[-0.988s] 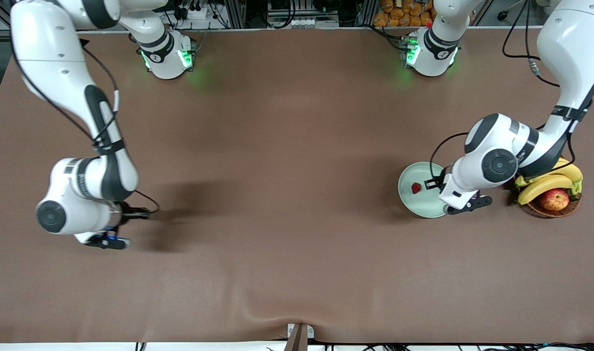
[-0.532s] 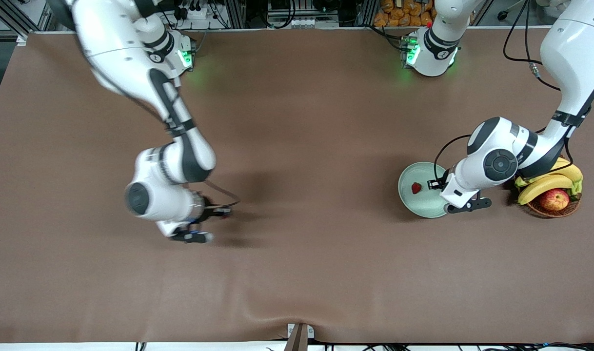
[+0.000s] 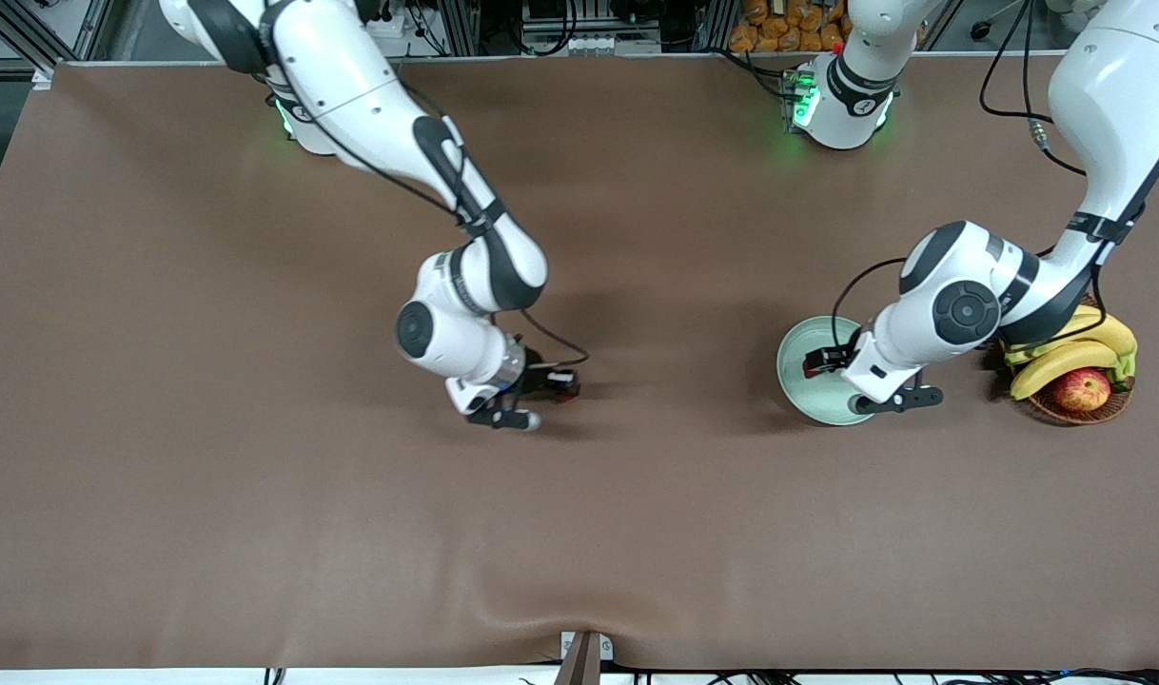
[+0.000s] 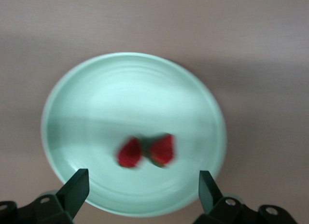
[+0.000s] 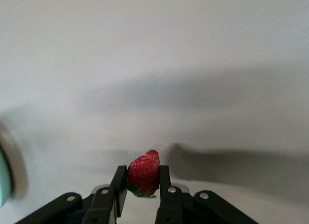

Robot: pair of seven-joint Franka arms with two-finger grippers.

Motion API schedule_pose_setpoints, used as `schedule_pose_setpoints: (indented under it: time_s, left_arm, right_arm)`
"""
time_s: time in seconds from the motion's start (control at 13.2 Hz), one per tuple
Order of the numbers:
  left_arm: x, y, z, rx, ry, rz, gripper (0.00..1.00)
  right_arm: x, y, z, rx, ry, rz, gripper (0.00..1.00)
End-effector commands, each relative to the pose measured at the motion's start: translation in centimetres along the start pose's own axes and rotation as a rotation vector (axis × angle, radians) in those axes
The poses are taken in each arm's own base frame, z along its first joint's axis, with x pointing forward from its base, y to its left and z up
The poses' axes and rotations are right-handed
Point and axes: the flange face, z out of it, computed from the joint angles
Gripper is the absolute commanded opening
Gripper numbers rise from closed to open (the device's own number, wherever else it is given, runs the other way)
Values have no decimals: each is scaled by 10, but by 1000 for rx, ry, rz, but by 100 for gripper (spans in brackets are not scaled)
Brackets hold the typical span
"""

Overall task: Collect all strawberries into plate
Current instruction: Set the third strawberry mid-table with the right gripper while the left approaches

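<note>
The right end effector (image 5: pixel 143 186) was seen over the middle of the brown surface (image 3: pixel 256 533), its fingers clamped on one strawberry (image 5: pixel 144 173) with the tip pointing outward. The left end effector (image 4: pixel 142 185) was held above the plate (image 4: pixel 87 89), toward the left arm's end of the surface, with its fingers spread wide and nothing between them. Two strawberries (image 4: pixel 146 151) were seen lying side by side in the plate. A wicker basket (image 3: pixel 1079 407) of fruit stood beside the plate.
</note>
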Motion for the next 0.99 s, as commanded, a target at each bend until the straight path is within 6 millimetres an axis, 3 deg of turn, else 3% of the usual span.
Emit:
schedule_pose_setpoints:
  time_s: [0.0,0.15,0.3,0.38,0.53,0.68,0.91]
  left_arm:
    - [-13,41,-17,-21,9,-41,100]
    - [-29,94,-23,-37,15,-81,100]
    - [-38,131,-17,-51,2,-123,100]
    - [-43,147,-15,-65,-8,-133,100]
    - [-45,177,-8,-96,-18,-147,100]
    - [-51,210,-6,-92,2,-172,100]
    - [-56,252,7,-83,42,-139,100]
  right_arm:
    - [-9,-34,14,59,22,-12,19]
    - [-17,-37,29,64,78,-15,36]
    - [-24,-35,41,60,99,-18,69]
    - [-20,-34,38,62,103,-13,80]
    - [-3,-27,18,72,111,6,91]
    - [10,-19,4,75,80,26,93]
    - [48,5,-54,91,9,73,94]
